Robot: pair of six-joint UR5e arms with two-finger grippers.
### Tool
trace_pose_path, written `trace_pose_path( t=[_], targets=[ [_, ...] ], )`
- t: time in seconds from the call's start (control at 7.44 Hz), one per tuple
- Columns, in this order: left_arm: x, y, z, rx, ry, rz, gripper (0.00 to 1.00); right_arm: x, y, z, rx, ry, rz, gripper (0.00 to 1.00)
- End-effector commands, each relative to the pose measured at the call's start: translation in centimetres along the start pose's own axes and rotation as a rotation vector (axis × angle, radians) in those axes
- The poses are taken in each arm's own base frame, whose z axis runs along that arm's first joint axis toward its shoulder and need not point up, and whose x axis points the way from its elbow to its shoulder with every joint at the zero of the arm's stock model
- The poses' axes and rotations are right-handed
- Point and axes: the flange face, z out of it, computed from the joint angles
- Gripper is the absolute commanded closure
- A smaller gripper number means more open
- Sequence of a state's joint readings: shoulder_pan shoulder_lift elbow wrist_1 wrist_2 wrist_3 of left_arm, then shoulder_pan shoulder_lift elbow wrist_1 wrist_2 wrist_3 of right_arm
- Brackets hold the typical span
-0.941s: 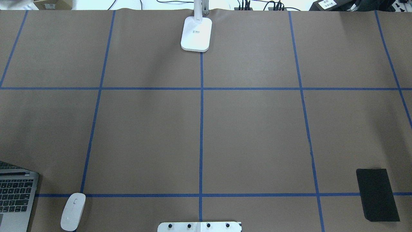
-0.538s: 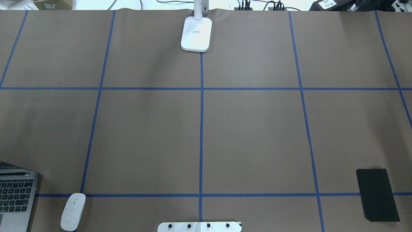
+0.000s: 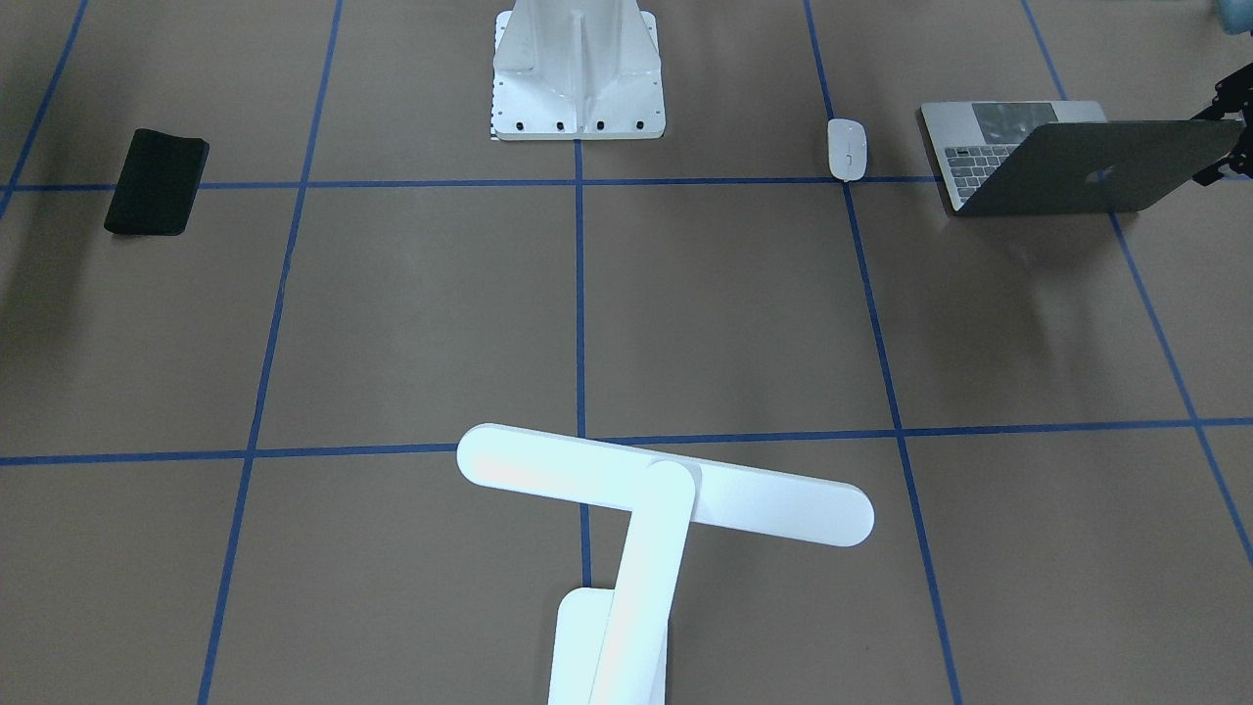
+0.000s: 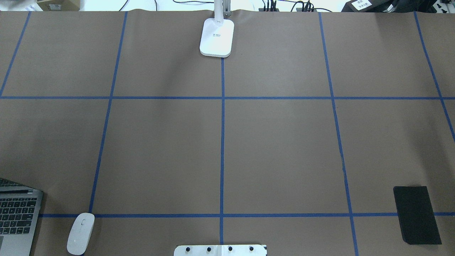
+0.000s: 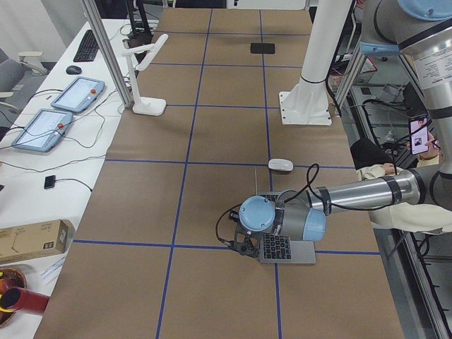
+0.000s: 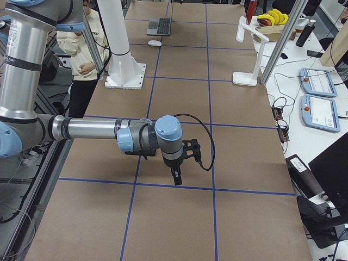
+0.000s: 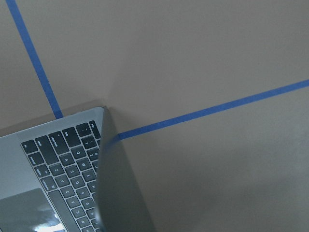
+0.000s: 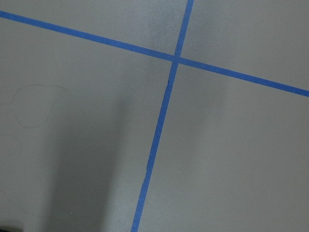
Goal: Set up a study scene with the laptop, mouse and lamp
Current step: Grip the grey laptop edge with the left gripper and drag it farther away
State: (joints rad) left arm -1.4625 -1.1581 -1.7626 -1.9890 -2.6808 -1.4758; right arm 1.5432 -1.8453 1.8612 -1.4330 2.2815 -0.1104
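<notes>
The laptop (image 4: pixel 17 217) stands open at the table's near left corner, and its grey lid with the logo faces the front camera (image 3: pixel 1077 171). The mouse (image 4: pixel 81 233) lies just right of it on a blue line. The lamp base (image 4: pixel 217 37) stands at the far middle edge, and its bar head (image 3: pixel 666 485) reaches over the table. My left gripper (image 3: pixel 1219 137) is at the lid's outer edge, cut off by the frame; it is open and does not grip. The left wrist view shows the lid edge-on (image 7: pixel 116 193). My right gripper (image 6: pixel 176 176) hovers over bare table; it is open.
A flat black pad (image 4: pixel 416 215) lies at the near right. The white ribbed pedestal (image 3: pixel 578 69) stands at the near middle edge. Blue tape lines grid the brown table (image 4: pixel 284 149). A person holding a phone (image 5: pixel 420 134) stands beside the robot.
</notes>
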Motion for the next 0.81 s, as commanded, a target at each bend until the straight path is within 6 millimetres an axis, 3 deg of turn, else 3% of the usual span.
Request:
trace_pose_path(
  t=[0.0,0.13,0.67],
  targets=[
    [0.02,0.24,0.41,-0.007,-0.006,-0.011,0.63,0.02,0.01,0.02,0.000,0.000,0.000,0.00],
    [0.02,0.26,0.41,-0.009,-0.006,-0.010,1.00,0.02,0.01,0.02,0.000,0.000,-0.001,0.00],
    [0.31,0.58,0.30,-0.032,0.002,0.010,1.00,0.02,0.01,0.02,0.000,0.000,-0.001,0.00]
  ],
)
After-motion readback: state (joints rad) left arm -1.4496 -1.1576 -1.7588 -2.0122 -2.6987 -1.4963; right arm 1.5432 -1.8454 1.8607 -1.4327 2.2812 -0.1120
